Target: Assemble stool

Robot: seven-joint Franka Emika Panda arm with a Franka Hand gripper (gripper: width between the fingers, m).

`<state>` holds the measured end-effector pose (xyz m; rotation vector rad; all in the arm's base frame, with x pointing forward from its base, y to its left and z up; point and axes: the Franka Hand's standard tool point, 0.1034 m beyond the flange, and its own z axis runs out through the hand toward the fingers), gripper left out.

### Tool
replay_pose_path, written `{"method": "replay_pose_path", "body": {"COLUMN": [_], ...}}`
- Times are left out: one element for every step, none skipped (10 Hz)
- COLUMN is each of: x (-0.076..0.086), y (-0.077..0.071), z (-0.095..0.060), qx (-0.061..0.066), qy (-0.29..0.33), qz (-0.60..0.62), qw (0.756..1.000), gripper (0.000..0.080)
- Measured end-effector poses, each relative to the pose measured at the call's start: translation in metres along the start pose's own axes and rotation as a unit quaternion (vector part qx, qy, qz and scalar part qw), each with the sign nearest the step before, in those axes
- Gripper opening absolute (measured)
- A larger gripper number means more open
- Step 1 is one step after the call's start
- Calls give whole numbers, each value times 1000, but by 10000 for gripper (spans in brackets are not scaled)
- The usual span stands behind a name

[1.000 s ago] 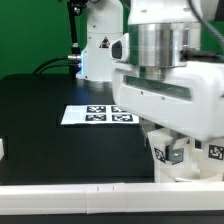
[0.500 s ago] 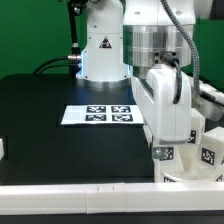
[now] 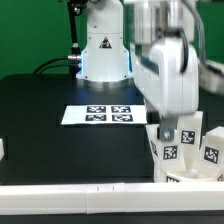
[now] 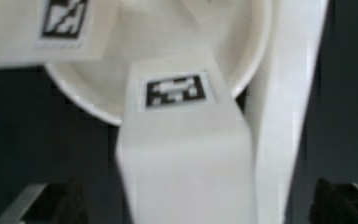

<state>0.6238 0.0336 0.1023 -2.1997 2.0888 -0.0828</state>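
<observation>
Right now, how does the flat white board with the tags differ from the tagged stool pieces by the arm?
The marker board lies flat on the black table, while the stool parts stand up off it. The marker board carries several tags in a tight grid; the stool parts show single tags on separate faces. The marker board sits clear in the open; the stool parts are partly hidden behind the arm. Both are white with black-and-white square tags.

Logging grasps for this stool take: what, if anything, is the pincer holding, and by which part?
Nothing. The pincer hangs over the stool parts. The wrist view shows a tagged leg close up.
</observation>
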Motion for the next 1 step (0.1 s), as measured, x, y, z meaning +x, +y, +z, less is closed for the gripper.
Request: {"method": "replay_pose_path", "body": {"x": [4], "y": [-4], "z": [-10], "qx": [7], "qy": [-2], "qz": [-3], "qw": [1000], "gripper": [642]}}
